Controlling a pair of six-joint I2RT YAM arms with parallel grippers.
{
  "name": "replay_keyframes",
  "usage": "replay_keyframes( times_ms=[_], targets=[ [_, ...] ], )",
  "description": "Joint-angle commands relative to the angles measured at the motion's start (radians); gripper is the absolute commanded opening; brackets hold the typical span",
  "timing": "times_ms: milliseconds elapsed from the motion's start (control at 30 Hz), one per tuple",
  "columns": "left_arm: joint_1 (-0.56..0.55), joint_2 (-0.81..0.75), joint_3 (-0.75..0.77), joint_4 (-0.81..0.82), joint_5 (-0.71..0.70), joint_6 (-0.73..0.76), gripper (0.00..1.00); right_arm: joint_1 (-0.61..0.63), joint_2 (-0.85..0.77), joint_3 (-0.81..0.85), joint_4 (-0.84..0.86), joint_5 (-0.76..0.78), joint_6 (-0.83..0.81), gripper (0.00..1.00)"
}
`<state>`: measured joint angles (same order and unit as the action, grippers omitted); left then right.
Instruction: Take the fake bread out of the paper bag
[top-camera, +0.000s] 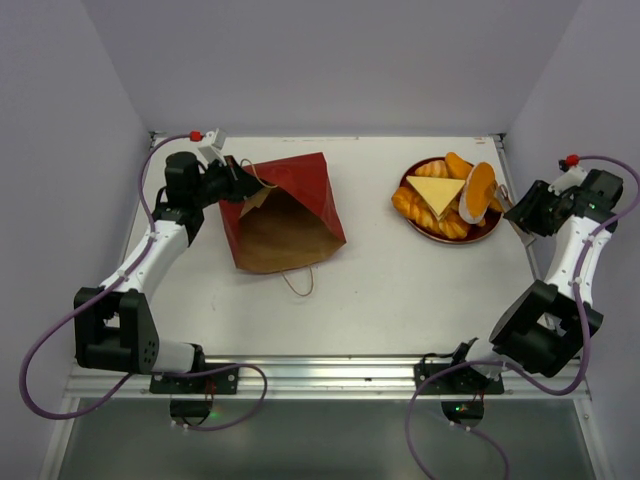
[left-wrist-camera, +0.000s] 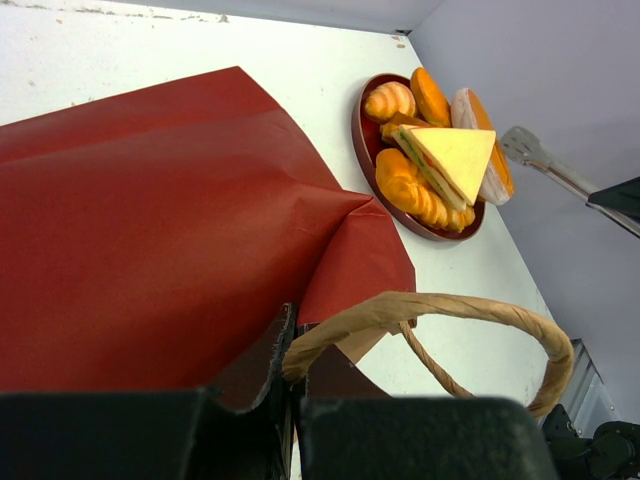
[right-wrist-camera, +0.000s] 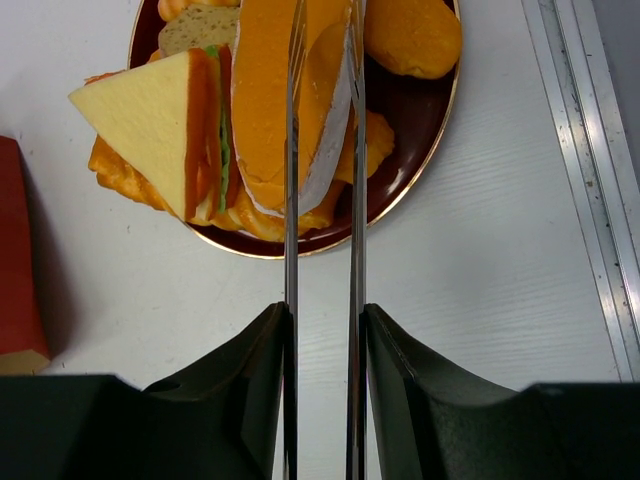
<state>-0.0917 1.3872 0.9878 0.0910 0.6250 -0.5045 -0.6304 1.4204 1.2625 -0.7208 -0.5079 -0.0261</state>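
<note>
On paper bag (top-camera: 285, 215), left gripper (top-camera: 238, 190) clamped; right gripper (top-camera: 507, 202) slightly parted, holding metal tongs, fingers (right-wrist-camera: 292, 150) cropped.

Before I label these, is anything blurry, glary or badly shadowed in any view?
Top view: even light, sharp, soft shadow inside the bag. Left wrist: left fingers dark and blurred, plate sharp. Right wrist: right fingers dark and soft at the base, small glint on plate rim.
</note>
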Motion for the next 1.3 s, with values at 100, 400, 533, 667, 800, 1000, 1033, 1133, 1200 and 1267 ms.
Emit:
replay_keyframes(
  times_ms=[100,400,533,667,800,1000,1033,1133,1200,1267],
  targets=[
    [0.010,-0.020,-0.005,0.039,0.019,-0.003,0.00,-0.003,-0.040,0.040,0.040,-0.009,-0.003,0.40],
    [0.010,-0.024,-0.003,0.036,0.021,-0.002,0.00,-0.003,-0.124,0.057,0.031,-0.001,-0.024,0.40],
    [0.010,-0.024,0.000,0.032,0.019,0.000,0.00,-0.003,-0.143,0.057,0.018,-0.018,-0.037,0.39],
    [0.010,-0.027,0.003,0.026,0.016,0.003,0.00,-0.003,-0.170,0.046,0.009,-0.096,-0.058,0.38],
    [0.010,-0.033,0.008,0.018,0.015,0.003,0.00,0.018,-0.212,0.035,0.000,-0.248,-0.107,0.35],
    [0.010,-0.047,0.032,-0.023,0.007,0.006,0.00,0.294,-0.290,0.015,-0.034,-0.212,-0.219,0.35],
    [0.010,-0.051,0.037,-0.034,0.005,0.004,0.00,0.345,-0.305,-0.001,-0.025,-0.193,-0.222,0.35],
    [0.012,-0.057,0.060,-0.068,-0.001,0.003,0.00,0.495,-0.299,-0.032,0.020,-0.118,-0.233,0.35],
    [0.015,-0.059,0.086,-0.086,-0.011,0.004,0.00,0.584,-0.282,-0.054,0.053,-0.059,-0.267,0.34],
    [0.015,-0.057,0.109,-0.140,-0.019,0.007,0.00,0.693,-0.259,-0.106,0.099,-0.003,-0.313,0.34]
  ],
)
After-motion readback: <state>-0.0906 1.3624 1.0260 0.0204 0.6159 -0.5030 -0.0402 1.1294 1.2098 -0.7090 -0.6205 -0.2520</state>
